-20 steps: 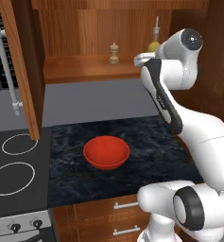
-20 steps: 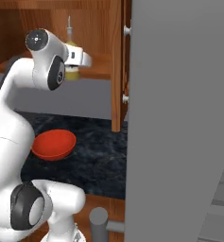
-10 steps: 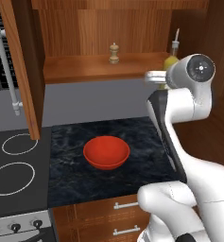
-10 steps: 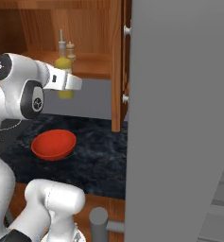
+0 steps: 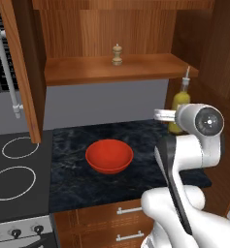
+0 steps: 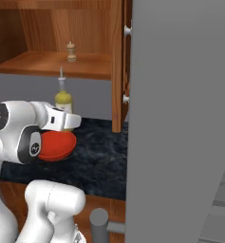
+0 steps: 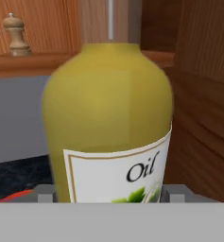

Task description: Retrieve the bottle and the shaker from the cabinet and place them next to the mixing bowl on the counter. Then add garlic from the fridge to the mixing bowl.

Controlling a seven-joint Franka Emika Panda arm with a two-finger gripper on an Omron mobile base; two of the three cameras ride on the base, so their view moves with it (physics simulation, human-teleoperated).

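My gripper is shut on the bottle, a yellow oil bottle with a white label; a finger tip shows at each side of its label. In the left base view the bottle stands upright below the cabinet shelf, over the right end of the dark counter, right of the red mixing bowl. From the right base view the bottle rises behind my hand, with the bowl partly hidden by the arm. The small wooden shaker stands on the shelf.
The wooden cabinet shelf hangs over the counter. An open cabinet door is at the left, above the stove. Another open door and a tall grey panel stand at the right.
The arm has carried the bottle down from shelf height and to the right, to below the shelf beside the bowl. Shaker and bowl have not moved.
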